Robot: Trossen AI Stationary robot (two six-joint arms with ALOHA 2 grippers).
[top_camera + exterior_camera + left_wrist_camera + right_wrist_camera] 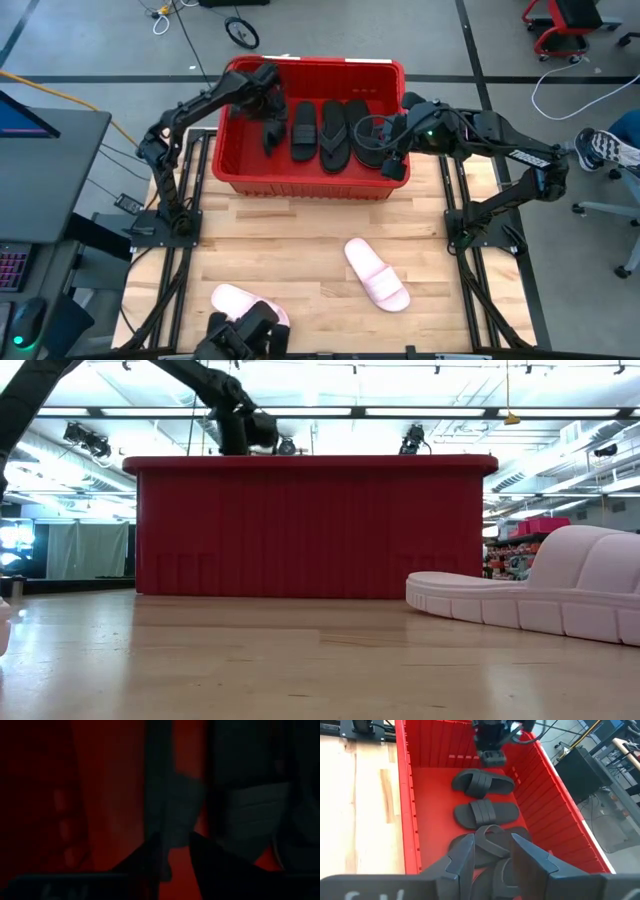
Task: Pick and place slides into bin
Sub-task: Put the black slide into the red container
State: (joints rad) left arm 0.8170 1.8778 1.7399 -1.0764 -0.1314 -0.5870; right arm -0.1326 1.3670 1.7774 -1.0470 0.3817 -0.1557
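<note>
The red bin (300, 185) stands at the table's far middle. Inside lie two black wide-strap slides (485, 812) (482, 782) and two black flip-flops (487, 837), soles on the floor. The leftmost slide (272, 137) lies askew. My left gripper (492, 756) hangs just above it with a narrow gap between its fingertips (175, 857) and nothing in it. My right gripper (492, 847) hovers open over the flip-flops at the bin's right end, pointing slantwise down. Two pale pink slides rest on the table, one (377, 273) near the middle and one (240, 302) at the near left.
The bin's tall wall (310, 530) hides its inside in the low view; the pink slide (560, 590) lies in front of it. Bare wood lies between bin and pink slides. A blue-white sneaker (603, 148) shows on the floor beyond the table's right side.
</note>
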